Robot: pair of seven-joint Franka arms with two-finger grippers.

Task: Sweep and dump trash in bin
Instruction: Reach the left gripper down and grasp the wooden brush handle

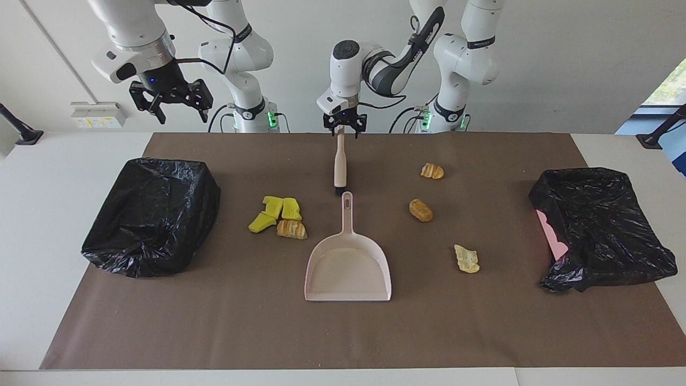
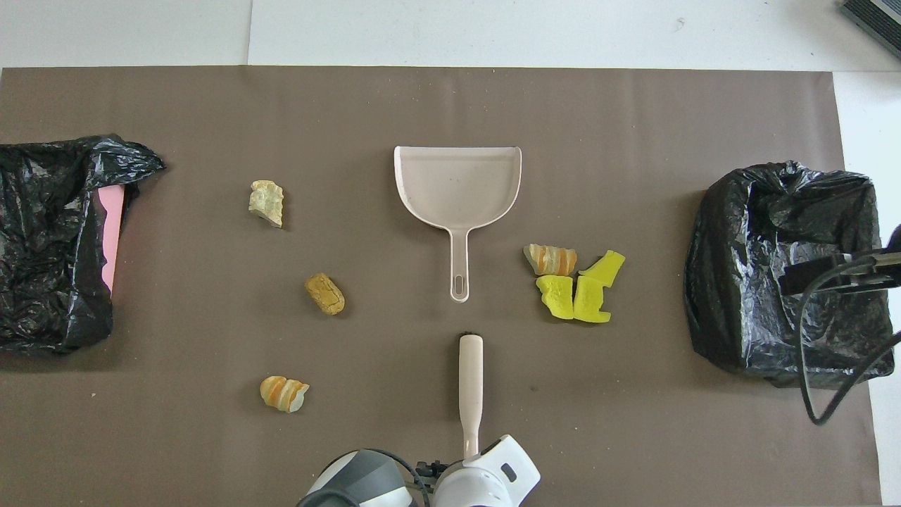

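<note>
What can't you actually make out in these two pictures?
- Whether the left gripper has gripped the brush: its fingers are too small in the facing view, and its own wrist covers them overhead.
- Inside the bins: black bags hide it.
- The right gripper: overhead, the picture's edge cuts it off.

Two black-bagged bins (image 1: 153,214) (image 1: 600,228) stand on the brown mat. The trash comes to seven scraps: three yellow spongy chunks (image 1: 276,212) and four golden-brown bread pieces (image 1: 420,210). There is one pale pink dustpan (image 1: 348,268) and one brush (image 1: 340,161).
</note>
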